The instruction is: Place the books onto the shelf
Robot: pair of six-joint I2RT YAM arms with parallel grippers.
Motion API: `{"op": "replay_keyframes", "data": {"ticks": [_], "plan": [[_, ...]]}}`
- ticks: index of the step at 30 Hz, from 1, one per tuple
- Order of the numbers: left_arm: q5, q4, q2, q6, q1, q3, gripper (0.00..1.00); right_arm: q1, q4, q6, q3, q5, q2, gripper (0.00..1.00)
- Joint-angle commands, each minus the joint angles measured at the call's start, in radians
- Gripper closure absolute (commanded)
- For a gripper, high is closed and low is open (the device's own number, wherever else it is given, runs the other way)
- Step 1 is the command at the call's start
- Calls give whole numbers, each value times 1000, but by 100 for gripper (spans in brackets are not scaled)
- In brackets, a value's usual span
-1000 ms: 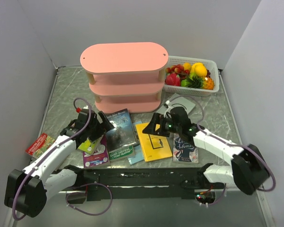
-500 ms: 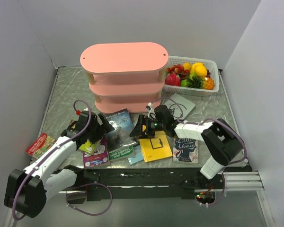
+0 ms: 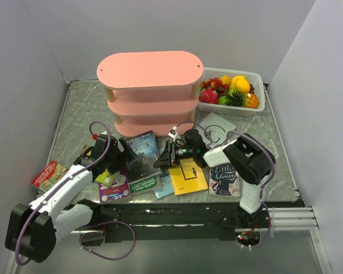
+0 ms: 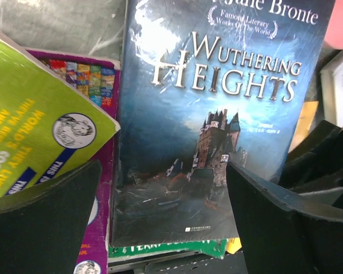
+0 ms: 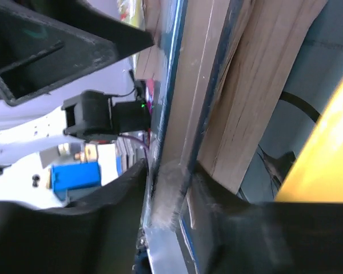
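**Two Grippers, One Book: "Wuthering Heights" in the Middle**

My right gripper is sitting at the 3 o'clock edge of the dark Wuthering Heights book, which is lying on top of the pile at 6 o'clock from the pink shelf. In the right wrist view my fingers are straddling the book's page edge, close against both faces. Whether they are truly clamping it, I cannot tell. My left gripper is hovering over the same cover from 9 o'clock, jaws spread wide and gripping nothing. The lime green book and purple book are lying at the pile's 8 o'clock, and the yellow book and Little Women book at 4 o'clock. The red book is lying well apart at 9 o'clock.
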Motion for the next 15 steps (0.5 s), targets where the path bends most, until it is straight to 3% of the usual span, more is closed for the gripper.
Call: {"op": "replay_keyframes", "data": {"ticks": [1, 10, 15], "plan": [[-5, -16, -8, 1, -2, -16, 3, 9, 216, 84, 4, -93, -1, 73], [-37, -53, -103, 1, -1, 23, 1, -23, 119, 30, -59, -161, -182, 100], [-28, -6, -227, 21, -1, 38, 4, -74, -181, -80, -37, -237, -349, 100]]}}
